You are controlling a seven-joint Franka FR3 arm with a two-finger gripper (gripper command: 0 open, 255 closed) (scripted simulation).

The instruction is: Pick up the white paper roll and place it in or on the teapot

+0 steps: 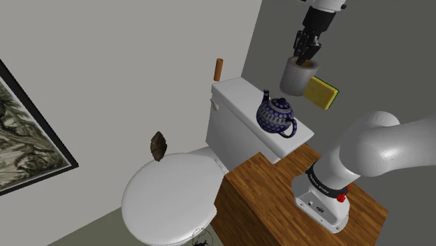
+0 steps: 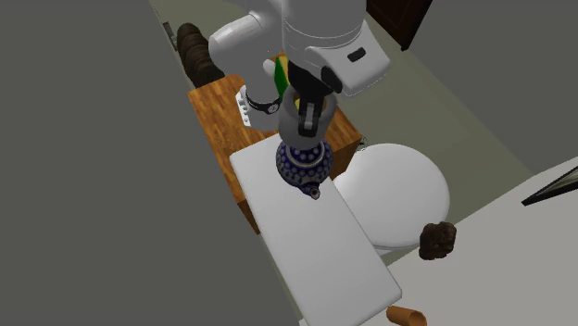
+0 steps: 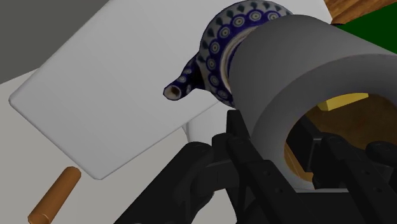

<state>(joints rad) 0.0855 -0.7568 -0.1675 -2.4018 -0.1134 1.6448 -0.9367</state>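
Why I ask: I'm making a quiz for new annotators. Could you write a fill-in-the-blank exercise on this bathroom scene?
1. The gripper is shut on a pale ____ roll, held up in the air.
2. The dotted teapot standing on the toilet tank lid is dark ____.
3. The sponge is yellow with a ____ edge.
4. The robot's stand is a box of ____.

Missing words: paper; blue; green; wood.

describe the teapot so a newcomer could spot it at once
Find the white toilet tank's flat lid. At its end nearer the wooden box stand sits the round teapot. It alone is dark blue with white dotted rings; the grey paper roll above it is plain.
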